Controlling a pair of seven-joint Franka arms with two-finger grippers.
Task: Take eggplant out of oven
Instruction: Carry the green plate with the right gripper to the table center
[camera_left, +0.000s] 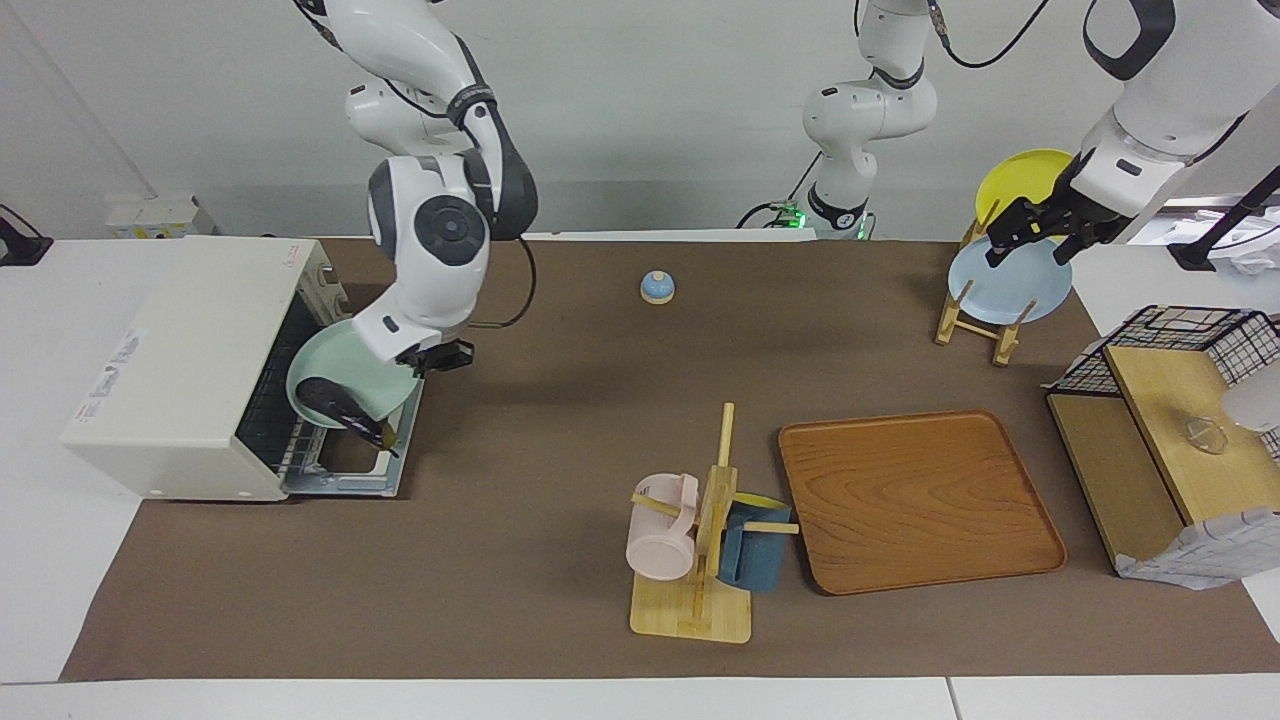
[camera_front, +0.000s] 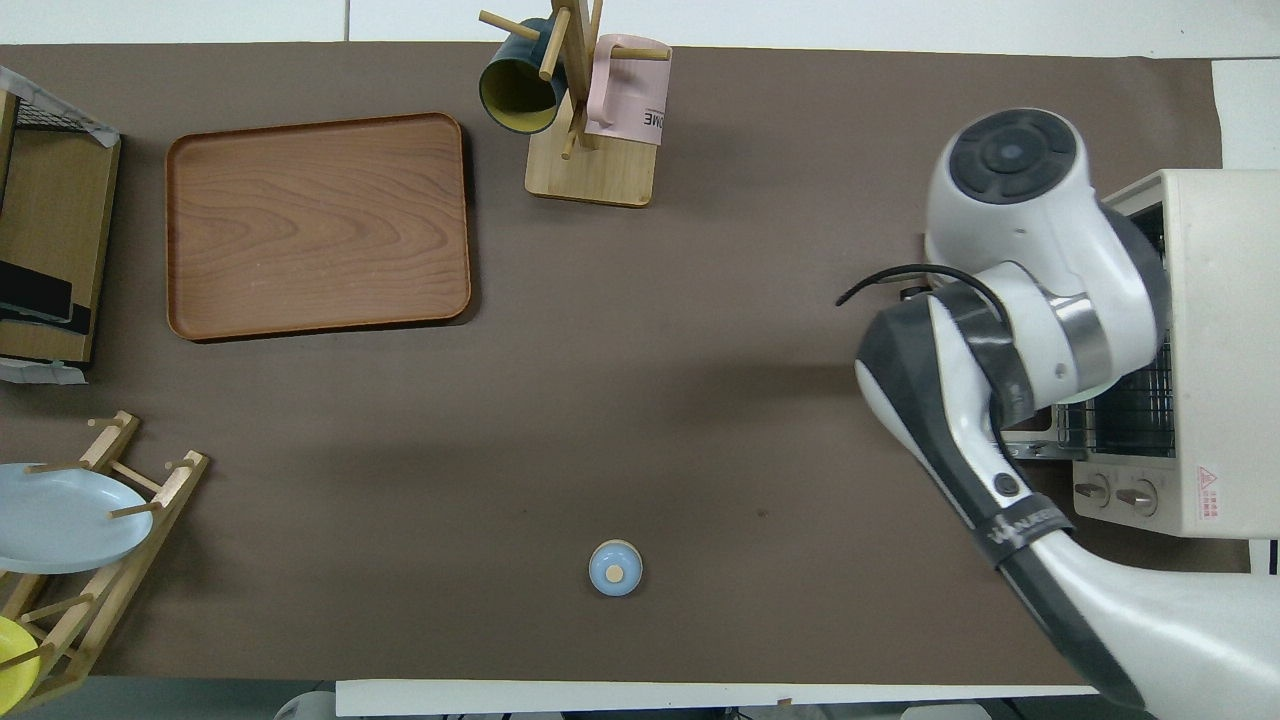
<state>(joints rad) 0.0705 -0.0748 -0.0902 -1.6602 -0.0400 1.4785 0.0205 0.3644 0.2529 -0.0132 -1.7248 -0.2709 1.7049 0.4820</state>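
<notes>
In the facing view, the boxy cream-white toaster oven (camera_left: 190, 370) stood at the right arm's end of the brown-covered worktop (camera_left: 560, 420), its door (camera_left: 370, 470) folded down flat in front of it and the metal wire rack (camera_left: 265, 400) showing inside. A pale mint-green round plate (camera_left: 345, 378) sat tilted at the oven's mouth, over the open door, and the small dark purple-black glossy eggplant (camera_left: 345, 408) lay on the plate's lower edge, its stem end pointing out over the door. The right pincer (camera_left: 440, 357) hung just above the plate's rim, close beside the eggplant but apart from it; whether its fingers were spread or pressed together I cannot tell. The left pincer (camera_left: 1030, 232) waited over the pale blue plate (camera_left: 1005, 285) standing in the wooden plate rack (camera_left: 975, 320), with a yellow plate (camera_left: 1020, 180) nearer the robots in the same rack; its fingers were spread open. A small blue-domed bell (camera_left: 657, 287) stood mid-worktop, and a wooden tray (camera_left: 915, 500) lay beside a wooden mug stand (camera_left: 700, 560) that carried a pink mug (camera_left: 660, 530) and a dark blue mug (camera_left: 755, 550). In the overhead view, the right arm's bulk covered the oven's (camera_front: 1200, 350) mouth, so eggplant, plate and right pincer were hidden there; only the rack bars (camera_front: 1130, 415) and two knobs (camera_front: 1110, 493) showed beside it.
</notes>
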